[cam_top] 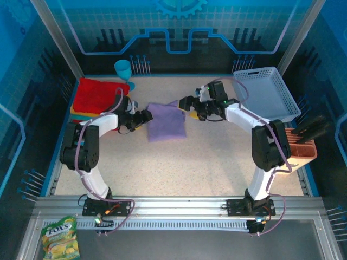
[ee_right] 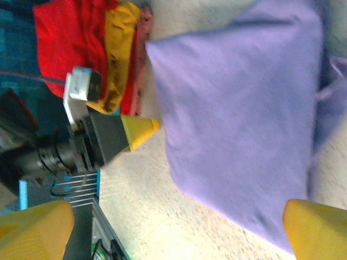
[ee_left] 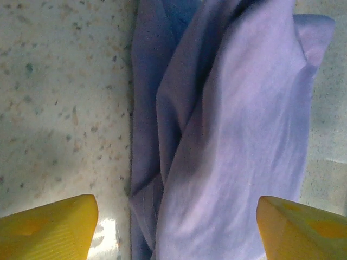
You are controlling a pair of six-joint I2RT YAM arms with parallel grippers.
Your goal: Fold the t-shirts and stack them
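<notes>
A folded lavender t-shirt (cam_top: 167, 122) lies flat mid-table. My left gripper (cam_top: 145, 115) hovers at its left edge, open. In the left wrist view the yellow fingertips (ee_left: 49, 227) stand wide apart over the layered lavender cloth (ee_left: 238, 135), gripping nothing. My right gripper (cam_top: 187, 103) is at the shirt's far right corner, open. Seen from the right wrist, the right gripper (ee_right: 176, 230) spans bare table beside the shirt (ee_right: 238, 108). A stack of folded t-shirts sits at the far left: red (cam_top: 97, 95) on top, yellow-orange (cam_top: 77, 111) and teal edges below.
A pale blue lattice basket (cam_top: 265, 92) stands at the back right. A teal cup (cam_top: 123, 70) is behind the stack. An orange holder (cam_top: 301, 150) sits at the right edge. A snack bag (cam_top: 60, 238) lies off the table's near left.
</notes>
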